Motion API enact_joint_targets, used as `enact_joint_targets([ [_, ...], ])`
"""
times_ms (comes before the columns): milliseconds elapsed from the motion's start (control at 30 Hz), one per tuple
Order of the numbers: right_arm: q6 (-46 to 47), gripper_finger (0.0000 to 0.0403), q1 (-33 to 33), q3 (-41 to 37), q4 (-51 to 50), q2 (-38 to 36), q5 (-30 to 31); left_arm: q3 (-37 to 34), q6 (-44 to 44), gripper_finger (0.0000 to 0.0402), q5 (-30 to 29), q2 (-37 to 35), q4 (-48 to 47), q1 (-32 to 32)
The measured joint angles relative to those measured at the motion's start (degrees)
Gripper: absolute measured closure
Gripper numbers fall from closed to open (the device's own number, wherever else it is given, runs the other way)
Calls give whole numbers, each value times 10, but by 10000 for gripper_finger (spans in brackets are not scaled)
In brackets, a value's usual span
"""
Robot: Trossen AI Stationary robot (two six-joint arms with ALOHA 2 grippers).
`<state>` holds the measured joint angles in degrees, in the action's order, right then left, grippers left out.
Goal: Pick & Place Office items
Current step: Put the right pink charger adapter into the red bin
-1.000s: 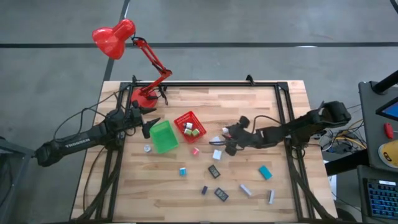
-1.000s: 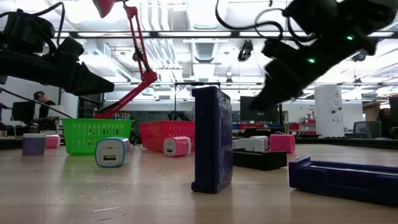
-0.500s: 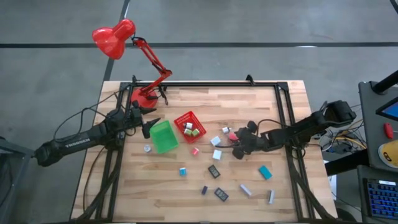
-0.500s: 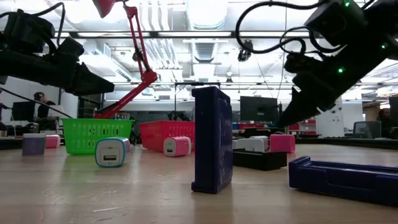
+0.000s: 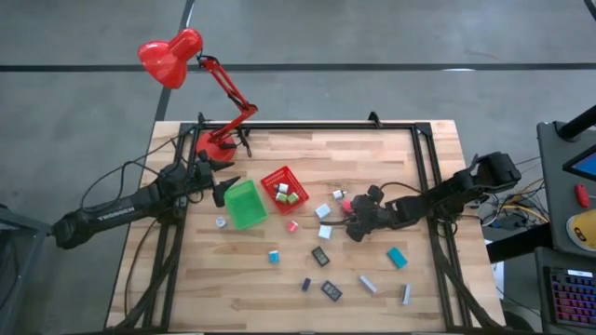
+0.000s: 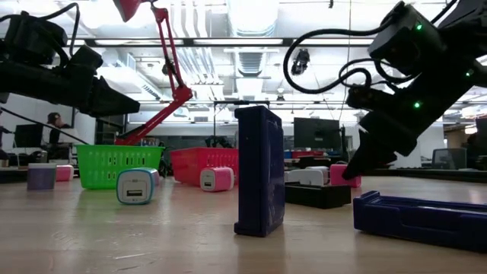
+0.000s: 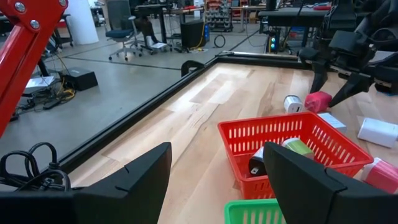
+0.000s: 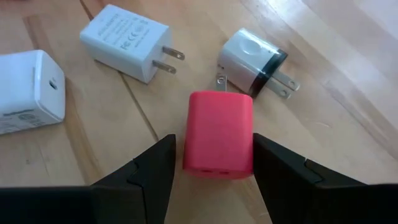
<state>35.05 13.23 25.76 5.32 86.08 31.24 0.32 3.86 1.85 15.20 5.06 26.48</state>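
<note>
Lamp [image 5: 172, 58] in red leans over the far left corner of my table [image 5: 251, 288]. My left gripper [image 5: 224, 182] hangs just left of the green bin [image 5: 245, 204], fingers spread wide with nothing between them. Past those fingers, in the left wrist view, I see the red bin [image 7: 298, 149] with a few small items in it. From above, the red bin sits just right of the green one, and a small pink cube [image 5: 291, 225] lies on the wood in front of them. A blue cube [image 5: 274, 256] lies nearer the front edge.

Toward the middle, two white chargers [image 8: 127, 42] lie beside each other, with a white and black plug [image 8: 255, 59] close by. My right gripper [image 5: 351, 220] is down low at the pink charger [image 8: 219, 134], fingers wide, one on either side of it. There is a gap on each side, so I am not gripping it. The charger lies flat on the table with its prongs pointing away from my wrist.

Black pieces [image 5: 321, 256] lie in front of the chargers. Farther right lie a teal block [image 5: 398, 258] and two grey-white sticks [image 5: 368, 284], well apart from my gripper.
</note>
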Motion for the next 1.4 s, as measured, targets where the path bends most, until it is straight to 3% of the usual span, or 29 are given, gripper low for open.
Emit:
enact_joint_targets([
  [433,-7,255,0,1,11,11,2,0,0,144,0,0,0,0],
  [1000,-29,248,0,24,9,-30,5,0,0,145,0,0,0,0],
  [1267,-168,246,-24,61,14,-97,22,0,0,145,0,0,0,0],
  [1400,-238,243,-54,88,39,-102,0,0,0,145,0,0,0,0],
])
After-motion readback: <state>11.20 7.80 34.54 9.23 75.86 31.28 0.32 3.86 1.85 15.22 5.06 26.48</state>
